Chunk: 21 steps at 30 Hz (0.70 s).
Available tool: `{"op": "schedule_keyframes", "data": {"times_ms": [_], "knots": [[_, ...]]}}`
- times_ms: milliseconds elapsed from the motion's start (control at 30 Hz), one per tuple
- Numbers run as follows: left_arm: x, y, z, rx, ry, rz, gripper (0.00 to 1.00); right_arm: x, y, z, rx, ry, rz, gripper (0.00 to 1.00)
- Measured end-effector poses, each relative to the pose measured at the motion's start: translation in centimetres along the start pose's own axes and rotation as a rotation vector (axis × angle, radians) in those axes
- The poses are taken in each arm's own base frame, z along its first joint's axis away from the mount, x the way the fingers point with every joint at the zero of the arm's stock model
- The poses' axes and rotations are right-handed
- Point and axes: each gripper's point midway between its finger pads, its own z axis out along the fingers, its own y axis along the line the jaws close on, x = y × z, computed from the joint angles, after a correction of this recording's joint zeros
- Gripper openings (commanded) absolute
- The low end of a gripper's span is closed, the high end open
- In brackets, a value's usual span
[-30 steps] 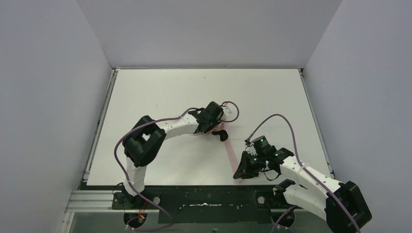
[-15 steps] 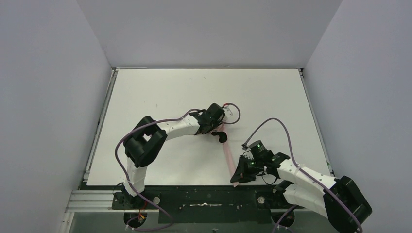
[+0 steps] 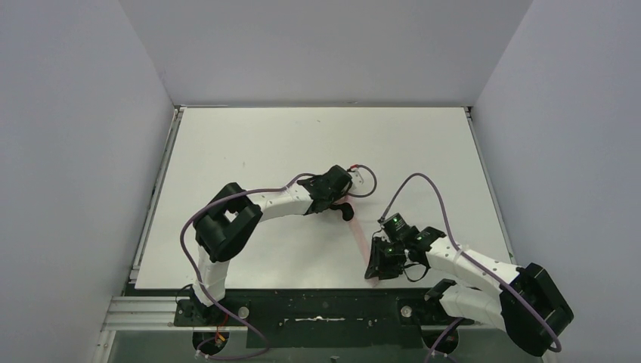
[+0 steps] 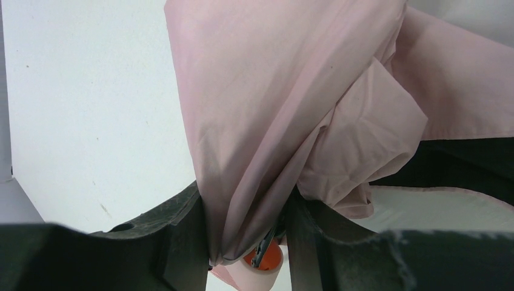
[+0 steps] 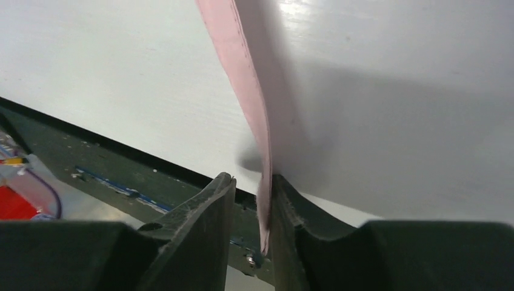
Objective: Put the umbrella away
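My left tool (image 4: 245, 227) is clamped on the umbrella (image 4: 273, 91) fabric. By the near edge of the bench (image 3: 227, 151), the strap (image 5: 242, 73) passes through my right tool (image 5: 253, 203), its jaws slightly apart.

Left claw (image 4: 245, 233) tight, right claw (image 5: 251, 194) ajar.

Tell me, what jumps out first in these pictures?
A big bunch of pale pink umbrella cloth, squeezed in the left hand near the middle of the white table. Its long pink strap stretches toward the near edge, passing through the slightly open right hand.
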Motion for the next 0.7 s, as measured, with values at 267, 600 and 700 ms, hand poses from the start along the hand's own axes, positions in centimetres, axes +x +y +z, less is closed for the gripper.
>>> {"op": "schedule_keyframes", "data": {"times_ms": [267,600,700], "knots": [[0.0,0.1,0.1,-0.017,-0.005,0.021,0.00,-2.2,-1.0,-3.5,0.115,-0.165,-0.033,0.58],[-0.1,0.4,0.2,-0.037,-0.017,0.054,0.00,-10.6,-0.8,-12.6,0.217,-0.680,0.039,0.70],[-0.1,0.5,0.3,-0.044,-0.024,0.067,0.00,-13.5,-1.4,-14.9,0.278,-0.793,0.061,0.75]]}}
